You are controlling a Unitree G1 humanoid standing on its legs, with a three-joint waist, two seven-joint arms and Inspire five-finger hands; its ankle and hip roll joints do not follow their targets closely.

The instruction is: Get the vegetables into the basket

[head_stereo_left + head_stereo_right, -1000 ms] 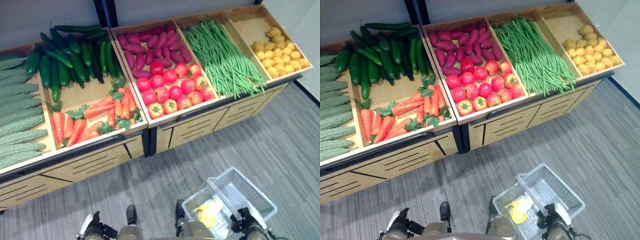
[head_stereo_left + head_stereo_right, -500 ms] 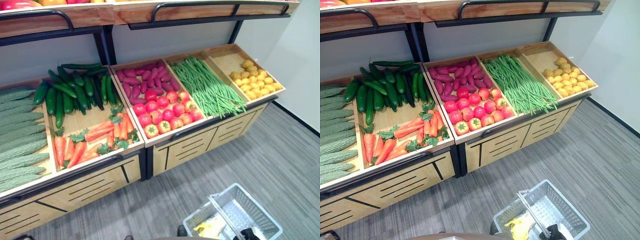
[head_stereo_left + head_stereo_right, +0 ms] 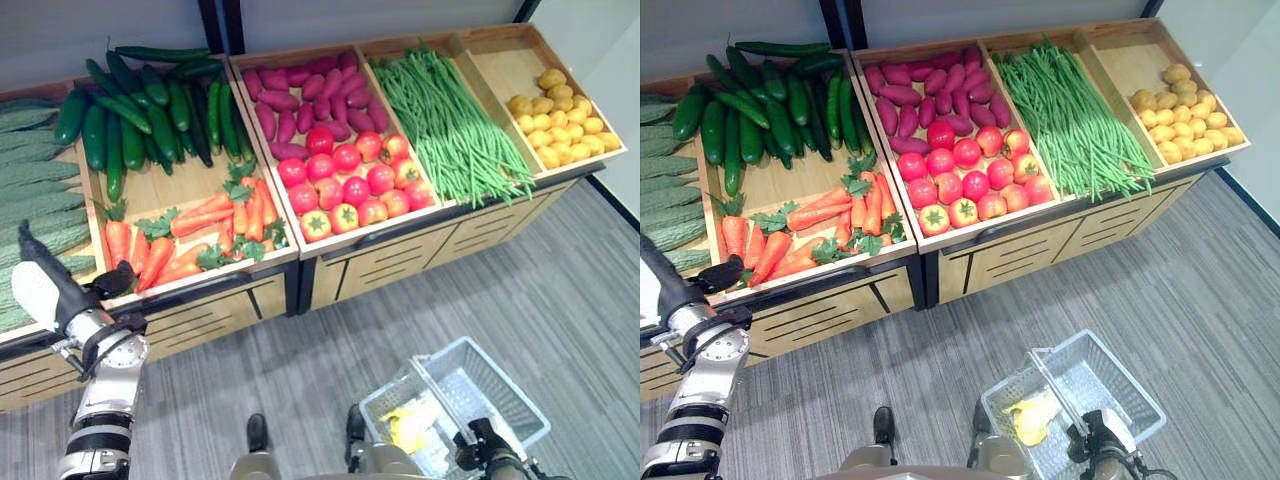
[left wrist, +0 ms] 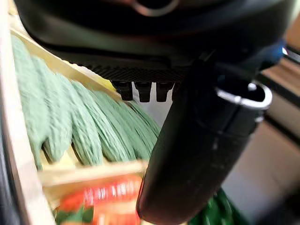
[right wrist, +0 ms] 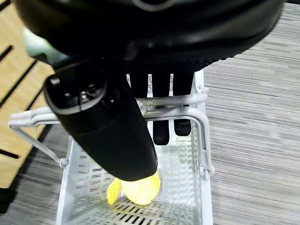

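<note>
Right wrist view: hand (image 5: 161, 101) gripping basket (image 5: 202, 154)

The basket (image 3: 497, 395) is pale grey plastic with something yellow (image 5: 134, 191) inside. Beside the orange carrots (image 3: 190, 236) lie red tomatoes (image 3: 351, 180) and dark green cucumbers (image 3: 140, 110).

— What's on the stand (image 3: 370, 262)?
— Cucumbers (image 3: 140, 110), carrots (image 3: 190, 235), tomatoes (image 3: 352, 180), green beans (image 3: 450, 125).
— And the left hand (image 3: 45, 285)?
— Raised just before the carrots (dark fingers outstretched).
— The basket (image 3: 500, 395)?
— Held above the floor, something yellow (image 3: 410, 425) inside.
</note>
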